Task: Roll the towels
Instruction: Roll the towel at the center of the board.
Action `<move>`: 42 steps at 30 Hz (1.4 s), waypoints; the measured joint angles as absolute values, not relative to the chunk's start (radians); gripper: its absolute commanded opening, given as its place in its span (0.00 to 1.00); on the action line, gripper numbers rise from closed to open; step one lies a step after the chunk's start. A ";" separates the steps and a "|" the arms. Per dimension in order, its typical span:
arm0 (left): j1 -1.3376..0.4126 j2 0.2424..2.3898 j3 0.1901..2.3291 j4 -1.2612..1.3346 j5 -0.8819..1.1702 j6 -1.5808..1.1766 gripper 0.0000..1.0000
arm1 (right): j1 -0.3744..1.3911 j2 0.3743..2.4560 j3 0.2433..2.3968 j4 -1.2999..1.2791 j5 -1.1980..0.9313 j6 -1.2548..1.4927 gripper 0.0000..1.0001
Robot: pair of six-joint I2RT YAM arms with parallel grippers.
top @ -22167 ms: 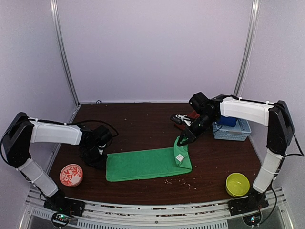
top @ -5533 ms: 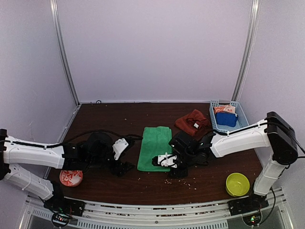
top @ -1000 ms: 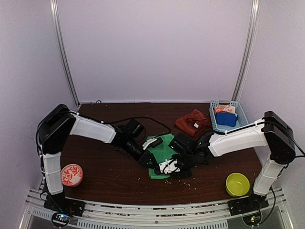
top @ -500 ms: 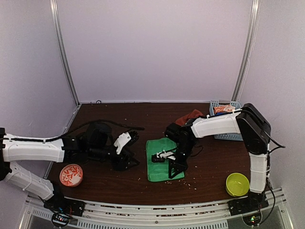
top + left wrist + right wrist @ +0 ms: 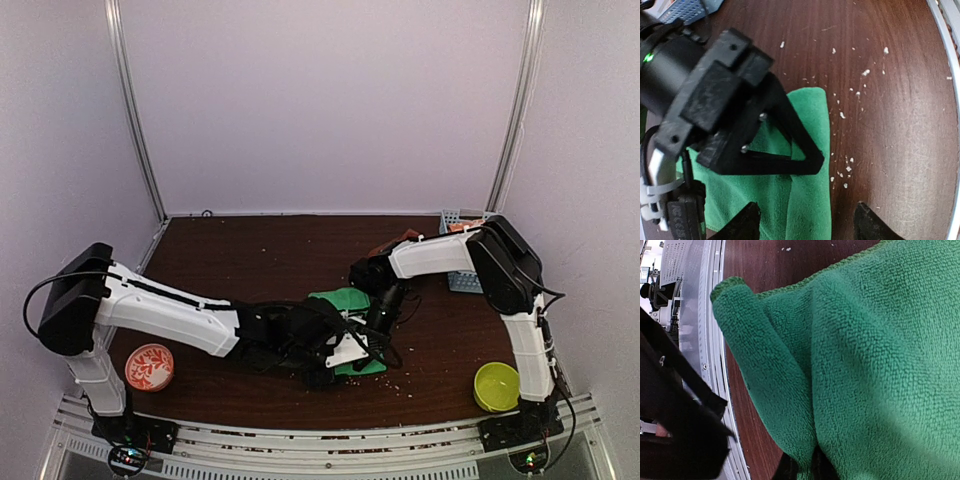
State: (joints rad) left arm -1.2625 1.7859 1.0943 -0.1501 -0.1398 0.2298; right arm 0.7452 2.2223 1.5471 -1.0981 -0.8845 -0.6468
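"Top external view, left to right: what lies at the left edge?"
"A red-and-white bowl (image 5: 149, 367) sits near the front left corner of the table (image 5: 260, 250), apart from everything else. The left arm stretches low along the front and ends at the green towel (image 5: 346, 299) in the middle."
"And its claw?"
"The left claw (image 5: 809, 225) is released. In the left wrist view its two fingertips stand wide apart over the towel's near edge, gripping nothing. Beside that edge is bare wood sprinkled with crumbs (image 5: 865, 72), then the front rail (image 5: 950, 60)."
"The right claw?"
"The right claw (image 5: 802, 467) is clenched on a fold of the green towel. The right wrist view shows cloth bunched at its tips and one edge curled into a soft roll."
"Further right?"
"The rust-red towel (image 5: 398, 240) lies crumpled toward the back, mostly hidden by the right arm and near a blue basket (image 5: 463, 281). A yellow-green bowl (image 5: 498, 386) sits at the front right, well apart."
"Room to move?"
"Wide bare table lies behind the green towel and both arms. The strip along the front is narrow."
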 measured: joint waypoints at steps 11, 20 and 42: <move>-1.272 1.874 1.142 -0.174 -0.179 0.314 0.44 | 0.744 2.223 1.545 -1.096 -0.889 -0.646 0.00; -1.272 1.926 1.142 -0.180 -0.202 0.320 0.13 | 0.743 2.223 1.544 -1.095 -0.891 -0.643 0.00; -1.269 1.925 1.165 -0.223 -0.064 0.253 0.00 | 0.587 2.136 1.583 -0.997 -0.720 -0.508 0.13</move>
State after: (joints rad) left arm -1.2690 1.9251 1.1648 -0.2226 -0.0639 0.2535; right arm 0.5865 2.1365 1.5833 -0.9970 -0.7204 -0.5076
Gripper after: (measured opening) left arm 0.049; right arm 0.135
